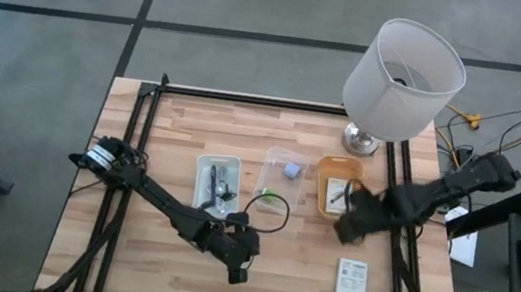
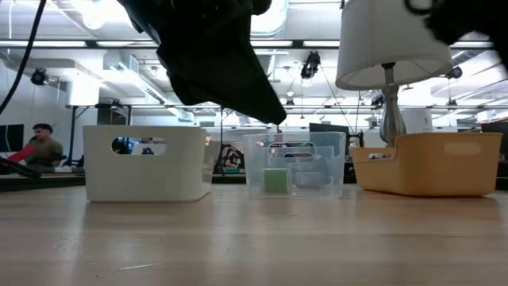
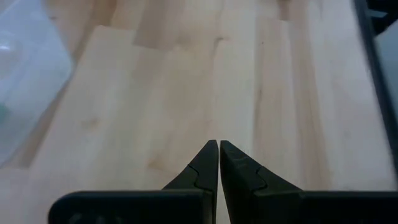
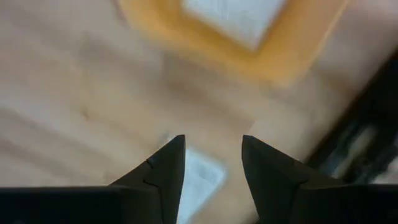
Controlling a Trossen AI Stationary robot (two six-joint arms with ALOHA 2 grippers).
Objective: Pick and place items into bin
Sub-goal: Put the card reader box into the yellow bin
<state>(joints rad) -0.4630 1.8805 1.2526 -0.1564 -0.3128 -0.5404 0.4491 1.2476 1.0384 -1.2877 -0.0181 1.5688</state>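
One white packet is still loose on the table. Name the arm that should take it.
Right. The right gripper is open, empty and near the white packet. The left gripper is shut and farther off.

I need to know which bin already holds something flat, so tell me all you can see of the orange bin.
The orange bin is a small open-topped rectangular tub, plastic by its look, standing upright on the wooden table near the lamp base, right of the clear bin. A white packet with dark print lies in it. The right claw, open, hovers at its near corner; contact cannot be told.
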